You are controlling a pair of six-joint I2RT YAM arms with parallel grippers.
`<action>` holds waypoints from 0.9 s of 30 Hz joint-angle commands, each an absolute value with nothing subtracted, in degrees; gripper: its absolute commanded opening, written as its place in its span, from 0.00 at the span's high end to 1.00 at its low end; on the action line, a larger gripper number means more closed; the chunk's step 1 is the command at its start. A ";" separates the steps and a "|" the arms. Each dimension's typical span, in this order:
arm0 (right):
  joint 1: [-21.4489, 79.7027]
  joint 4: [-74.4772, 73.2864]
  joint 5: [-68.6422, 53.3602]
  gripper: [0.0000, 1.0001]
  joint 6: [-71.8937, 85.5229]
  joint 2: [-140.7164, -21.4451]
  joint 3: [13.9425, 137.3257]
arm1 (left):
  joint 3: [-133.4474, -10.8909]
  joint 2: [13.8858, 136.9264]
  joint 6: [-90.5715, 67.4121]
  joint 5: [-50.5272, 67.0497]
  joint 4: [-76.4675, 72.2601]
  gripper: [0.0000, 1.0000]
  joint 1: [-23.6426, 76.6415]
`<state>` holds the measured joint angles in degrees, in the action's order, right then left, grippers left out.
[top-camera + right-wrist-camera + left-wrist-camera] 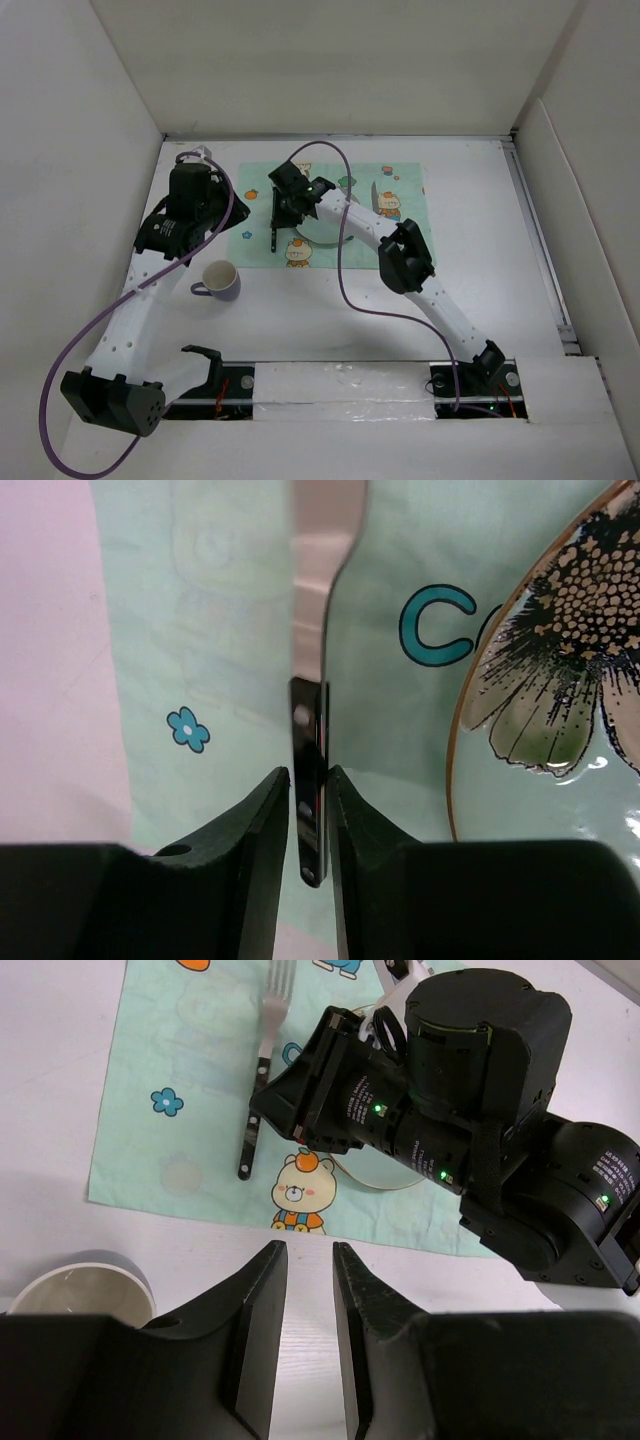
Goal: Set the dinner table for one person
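Right wrist view shows the right gripper (pixel 309 775) closed on the black riveted handle of the fork (pixel 322 550), one finger on each side near the handle's end. The fork sits over the mint-green placemat (pixel 200 610), just left of the flowered plate (pixel 560 680) and roughly parallel to its rim. Whether the fork already rests on the mat or hangs a little above it is hard to say from this angle.

From above, the placemat lies toward the far side of the dinner table (pixel 480 290), the wide white top that carries everything. A mug (pixel 222 280) stands on the bare white surface, off the mat's near left corner. The left gripper (pixel 309 1250) has its fingers drawn nearly together around nothing, near the mug and apart from the fork.

The step in hand looks like placing the fork. To do it well:
- Keep the handle in line with the mat's edge.
- Make sure the fork is fully down before letting go.
- Part the fingers evenly, so neither drags the handle sideways.
- Rise straight up, clear of the plate rim.
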<state>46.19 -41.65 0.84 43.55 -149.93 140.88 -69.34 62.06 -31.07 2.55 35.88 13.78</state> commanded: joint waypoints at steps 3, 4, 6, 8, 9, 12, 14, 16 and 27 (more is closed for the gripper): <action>46.49 -37.79 -1.21 0.70 43.24 -148.89 143.26 | -69.87 60.91 -30.41 2.37 34.45 0.78 13.97; 46.49 -37.97 -1.23 0.69 42.89 -148.63 143.17 | -69.96 60.91 -30.50 2.37 34.19 0.78 13.97; 46.49 -38.14 -1.32 0.66 42.72 -147.58 142.30 | -70.22 61.00 -30.50 2.37 34.02 0.78 13.97; 46.49 -37.71 -1.67 0.64 42.36 -146.52 140.64 | -70.92 61.17 -30.41 2.11 34.01 0.78 13.97; 46.49 -37.27 -1.67 0.64 42.28 -145.64 139.76 | -71.28 61.35 -30.32 1.85 33.93 0.78 13.97; 46.49 -33.76 -0.62 0.64 40.69 -139.39 134.14 | -73.73 61.87 -29.53 0.53 34.37 0.78 13.97; 47.02 -30.09 -0.88 0.74 39.38 -133.70 130.80 | -76.19 62.23 -28.83 -2.37 34.54 0.78 13.97; 48.42 -27.70 -1.49 0.84 37.89 -129.83 124.48 | -78.21 62.49 -26.99 -5.08 34.72 0.84 13.97; 58.62 -28.99 -9.67 0.29 31.39 -124.00 118.11 | -94.30 65.39 -21.44 -10.99 36.13 1.00 13.97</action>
